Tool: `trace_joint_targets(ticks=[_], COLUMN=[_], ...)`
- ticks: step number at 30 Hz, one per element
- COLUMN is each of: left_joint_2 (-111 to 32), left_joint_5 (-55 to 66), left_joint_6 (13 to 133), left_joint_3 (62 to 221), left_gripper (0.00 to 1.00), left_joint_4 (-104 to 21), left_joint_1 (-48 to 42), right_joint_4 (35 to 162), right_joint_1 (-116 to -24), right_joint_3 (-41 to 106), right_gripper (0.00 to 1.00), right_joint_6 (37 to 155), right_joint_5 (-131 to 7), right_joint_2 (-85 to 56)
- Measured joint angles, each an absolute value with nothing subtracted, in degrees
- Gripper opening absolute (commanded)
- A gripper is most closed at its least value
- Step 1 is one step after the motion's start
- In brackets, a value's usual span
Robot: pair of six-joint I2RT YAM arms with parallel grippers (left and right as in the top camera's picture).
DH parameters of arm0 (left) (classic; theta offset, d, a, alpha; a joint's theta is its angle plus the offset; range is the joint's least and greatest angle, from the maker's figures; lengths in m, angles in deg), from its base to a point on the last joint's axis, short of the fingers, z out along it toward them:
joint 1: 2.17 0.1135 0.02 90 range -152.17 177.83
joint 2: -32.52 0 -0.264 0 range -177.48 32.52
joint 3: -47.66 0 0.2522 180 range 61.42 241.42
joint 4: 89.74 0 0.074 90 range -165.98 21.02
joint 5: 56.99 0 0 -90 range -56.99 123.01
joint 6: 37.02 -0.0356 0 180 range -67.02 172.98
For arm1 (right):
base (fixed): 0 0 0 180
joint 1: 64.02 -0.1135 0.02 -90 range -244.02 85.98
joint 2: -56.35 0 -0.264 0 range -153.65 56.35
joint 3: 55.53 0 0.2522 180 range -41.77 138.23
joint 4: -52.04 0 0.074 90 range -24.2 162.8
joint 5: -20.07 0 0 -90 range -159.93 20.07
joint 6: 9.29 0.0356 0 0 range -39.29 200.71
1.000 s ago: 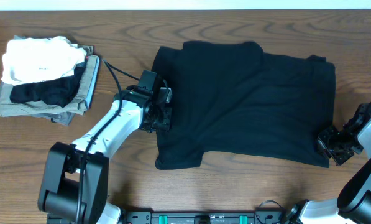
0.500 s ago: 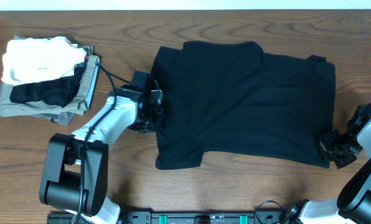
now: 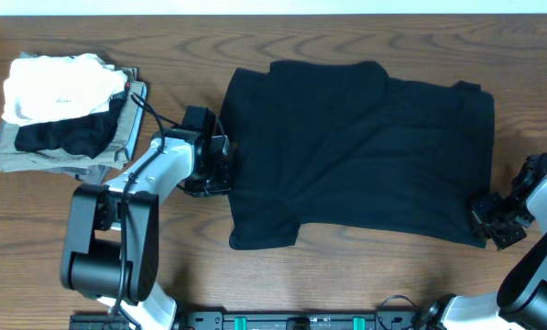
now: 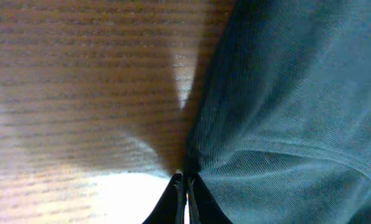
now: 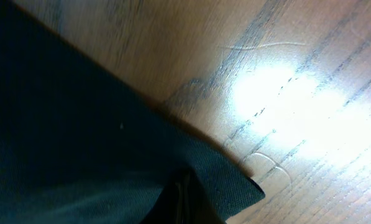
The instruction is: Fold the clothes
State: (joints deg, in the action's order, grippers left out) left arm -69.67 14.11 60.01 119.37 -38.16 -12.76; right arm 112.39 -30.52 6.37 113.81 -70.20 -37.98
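On the wooden table point(image 3: 365, 280) the black T-shirt point(image 3: 365, 147) lies between left hand point(image 3: 225, 170) and right hand point(image 3: 482, 213), each pinching its edge.

A black T-shirt point(image 3: 365, 156) is soft, matt knitted cloth; close up it shows a fine ribbed weave and gentle creases. The bench point(image 3: 346, 284) is brown wood with a strong wavy grain, smooth and lightly glossy. Lamp glare gleams on it, and faint fine scratches show in the shine. A white folded garment point(image 3: 58, 82), a black folded garment point(image 3: 67, 137) and grey folded garments point(image 3: 26, 158) are matt cloth too. The left arm's casing point(image 3: 163, 170) is smooth white plastic with a slight sheen.
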Motion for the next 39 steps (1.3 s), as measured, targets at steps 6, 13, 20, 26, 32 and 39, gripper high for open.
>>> trace_joint_targets(ticks=[6, 13, 20, 26, 32, 39], left_joint_2=[-58.6, -49.8, -57.7, -66.2, -72.0, -72.2], left_joint_5=[18.7, 23.0, 16.3, 8.6, 4.7, 5.4], left_joint_6=[62.1, 64.7, 64.8, 64.4, 64.0, 63.6], left_joint_3=[120.8, 122.1, 122.1, 122.1, 122.1, 122.1], left_gripper=[0.06, 0.06, 0.06, 0.06, 0.06, 0.06], left_joint_4=[-35.8, -35.0, -37.8, -40.8, -41.8, -41.8], left_joint_1=[-12.8, -12.8, -13.5, -16.4, -17.0, -16.9], right_joint_4=[112.5, 112.4, 112.4, 112.5, 112.7, 113.1], right_joint_1=[-30.5, -30.5, -30.5, -30.5, -30.5, -30.5], right_joint_3=[6.4, 6.4, 6.4, 6.4, 6.4, 6.4], right_gripper=[0.01, 0.01, 0.01, 0.01, 0.01, 0.01], right_joint_6=[113.8, 113.8, 113.8, 113.5, 113.3, 113.3], right_joint_5=[-70.3, -70.4, -70.3, -69.7, -69.5, -69.5], right_joint_2=[-38.0, -38.0, -38.0, -38.0, -38.0, -38.0])
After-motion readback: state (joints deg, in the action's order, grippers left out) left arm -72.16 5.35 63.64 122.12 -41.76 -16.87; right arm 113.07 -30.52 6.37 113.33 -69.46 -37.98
